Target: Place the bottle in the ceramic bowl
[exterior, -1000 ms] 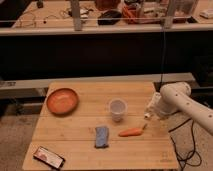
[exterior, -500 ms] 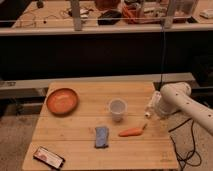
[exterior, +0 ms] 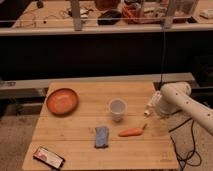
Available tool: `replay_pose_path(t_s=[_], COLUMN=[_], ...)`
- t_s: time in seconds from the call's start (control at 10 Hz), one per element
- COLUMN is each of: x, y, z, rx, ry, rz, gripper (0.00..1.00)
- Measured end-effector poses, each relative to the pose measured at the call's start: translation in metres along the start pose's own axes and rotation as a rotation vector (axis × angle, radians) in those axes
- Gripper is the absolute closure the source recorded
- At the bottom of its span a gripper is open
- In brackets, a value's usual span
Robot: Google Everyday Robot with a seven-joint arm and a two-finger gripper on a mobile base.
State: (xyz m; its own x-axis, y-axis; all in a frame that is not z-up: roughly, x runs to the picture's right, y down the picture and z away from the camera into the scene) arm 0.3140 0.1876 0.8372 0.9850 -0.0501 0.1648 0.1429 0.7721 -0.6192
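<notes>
**Counter layout with the bottle at the claw, right side of frame**

A wooden counter (exterior: 80, 127) fills the lower half of the frame. At its upper left sits the ceramic bowl (exterior: 62, 101), orange-terracotta and upright. In the lower left corner, well apart from the bowl, lies a flat dark handset (exterior: 49, 157). Near the centre, a folded blue cloth (exterior: 102, 136) lies below and left of a translucent cup (exterior: 117, 107), which stands upright. Just right of the cloth a carrot (exterior: 131, 132) lies nearly level, its stem end pointing up and right.

A white arm (exterior: 182, 100) reaches in from the right edge. The claw (exterior: 154, 106) is at its left end, over the counter's right margin. The bottle (exterior: 148, 108), slim and white, lies on its side at the claw's left side, close against it and just above the carrot's stem end. Whether the claw grips it cannot be told. The cup stands between the bottle and the bowl, which are well apart.
</notes>
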Motion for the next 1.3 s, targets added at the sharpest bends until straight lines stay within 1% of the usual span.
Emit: replay_pose_path(t_s=[0.2, 0.3, 0.4, 0.5, 0.7, 0.8, 1.0, 1.3], x=[-0.001, -0.002, -0.001, -0.001, 0.002, 0.004, 0.013, 0.019], y=[0.0, -0.001, -0.001, -0.002, -0.007, -0.011, -0.016, -0.021], z=[-0.001, -0.005, -0.015, -0.032, -0.051, -0.053, -0.057, -0.061], rx=[0.007, 0.029, 0.062, 0.093, 0.132, 0.15, 0.168, 0.189], ry=[0.003, 0.016, 0.039, 0.06, 0.091, 0.102, 0.112, 0.121], rz=[-0.002, -0.004, -0.004, -0.001, -0.005, -0.011, -0.02, -0.04], gripper=[0.2, 0.2, 0.2, 0.2, 0.2, 0.2, 0.2, 0.2])
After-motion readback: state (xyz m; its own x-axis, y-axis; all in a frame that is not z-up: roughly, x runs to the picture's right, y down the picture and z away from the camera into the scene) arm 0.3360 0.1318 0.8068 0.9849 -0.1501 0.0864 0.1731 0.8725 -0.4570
